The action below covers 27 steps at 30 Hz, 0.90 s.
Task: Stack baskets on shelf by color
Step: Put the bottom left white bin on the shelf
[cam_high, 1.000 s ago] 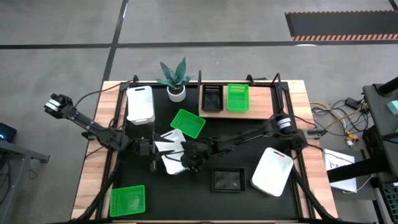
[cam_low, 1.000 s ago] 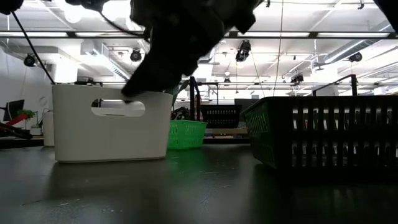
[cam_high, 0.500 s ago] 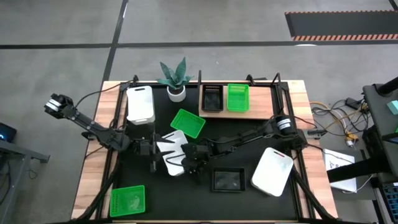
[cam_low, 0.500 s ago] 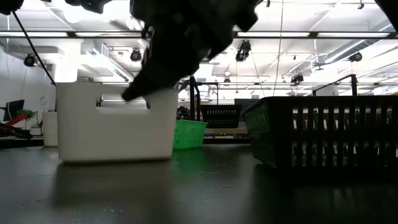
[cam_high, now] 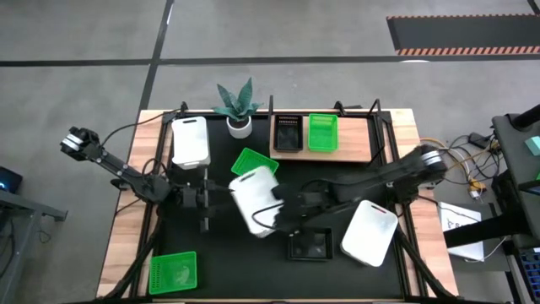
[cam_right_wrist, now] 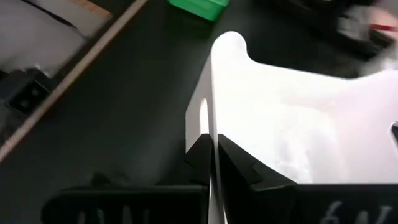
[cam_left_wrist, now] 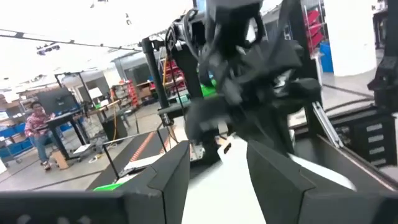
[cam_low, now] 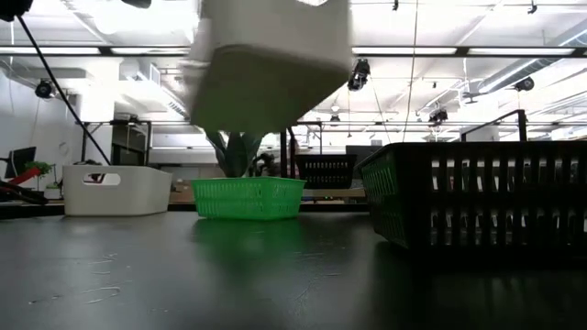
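Observation:
My right gripper (cam_high: 280, 216) is shut on a white basket (cam_high: 253, 201) with rounded corners, held in the air over the table's middle; the low view shows that basket (cam_low: 268, 64) high up and tilted. Just to its left, my left gripper (cam_high: 205, 201) stands open and touches nothing. On the wooden shelf (cam_high: 354, 148) at the far edge rest a black basket (cam_high: 288, 133) and a green basket (cam_high: 322, 132). Another green basket (cam_high: 250, 160) lies on the table, partly hidden under the lifted white one. My right gripper pinches the white basket's end wall (cam_right_wrist: 210, 127) beside its handle slot (cam_right_wrist: 201, 117), one finger inside the basket and one outside. The basket is lifted clear of the table and tilted.
A white basket (cam_high: 190, 141) rests at the far left, next to a potted plant (cam_high: 237, 105). A green basket (cam_high: 173, 272) sits at the near left, a black basket (cam_high: 309, 245) near the front middle, and a white basket (cam_high: 369, 232) at the near right.
My right gripper has shut on the white basket's wall and risen, moving a little toward the table's right edge. The basket, which stood on the table, is now lifted clear and tipped. This uncovers the green basket behind it in the low view.

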### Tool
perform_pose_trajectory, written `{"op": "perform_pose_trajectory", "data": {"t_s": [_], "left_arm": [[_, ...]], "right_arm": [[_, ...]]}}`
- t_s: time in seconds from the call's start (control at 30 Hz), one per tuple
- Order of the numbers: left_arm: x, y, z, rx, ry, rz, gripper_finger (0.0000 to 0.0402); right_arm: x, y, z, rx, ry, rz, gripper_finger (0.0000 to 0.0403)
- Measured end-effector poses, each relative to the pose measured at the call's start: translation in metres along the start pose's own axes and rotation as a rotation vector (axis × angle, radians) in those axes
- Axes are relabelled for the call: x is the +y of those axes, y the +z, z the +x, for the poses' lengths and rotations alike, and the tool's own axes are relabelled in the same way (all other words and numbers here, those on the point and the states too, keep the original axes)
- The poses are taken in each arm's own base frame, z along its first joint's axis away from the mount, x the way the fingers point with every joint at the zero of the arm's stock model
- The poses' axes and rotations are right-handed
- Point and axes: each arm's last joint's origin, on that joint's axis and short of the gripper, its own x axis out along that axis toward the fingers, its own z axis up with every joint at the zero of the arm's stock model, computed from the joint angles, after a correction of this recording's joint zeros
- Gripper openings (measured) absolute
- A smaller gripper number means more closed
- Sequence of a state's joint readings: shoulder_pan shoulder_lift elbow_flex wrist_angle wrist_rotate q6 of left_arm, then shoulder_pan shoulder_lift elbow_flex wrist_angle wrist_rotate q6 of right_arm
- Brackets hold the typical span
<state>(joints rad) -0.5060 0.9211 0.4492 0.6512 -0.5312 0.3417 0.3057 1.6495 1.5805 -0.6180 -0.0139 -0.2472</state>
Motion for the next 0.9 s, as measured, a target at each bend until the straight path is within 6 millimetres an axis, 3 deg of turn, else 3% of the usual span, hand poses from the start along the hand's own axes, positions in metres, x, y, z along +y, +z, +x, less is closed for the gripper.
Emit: {"op": "perform_pose_trajectory", "data": {"t_s": [0.2,0.43,0.63,0.9], "left_arm": [[-0.001,-0.001,0.000,0.008,-0.002,-0.042,0.0145],[-0.001,-0.002,0.000,0.010,-0.003,-0.041,0.0145],[-0.001,-0.002,0.000,0.009,-0.003,-0.041,0.0145],[-0.002,-0.006,0.000,0.020,-0.007,-0.035,0.0145]], "right_arm": [[0.007,-0.014,-0.060,0.070,-0.171,0.003,0.0009],[-0.005,-0.053,-0.115,0.064,-0.372,0.047,0.0009],[-0.016,-0.102,-0.147,0.068,-0.457,0.161,0.0008],[-0.009,-0.161,-0.175,0.088,-0.531,0.225,0.0008]]}}
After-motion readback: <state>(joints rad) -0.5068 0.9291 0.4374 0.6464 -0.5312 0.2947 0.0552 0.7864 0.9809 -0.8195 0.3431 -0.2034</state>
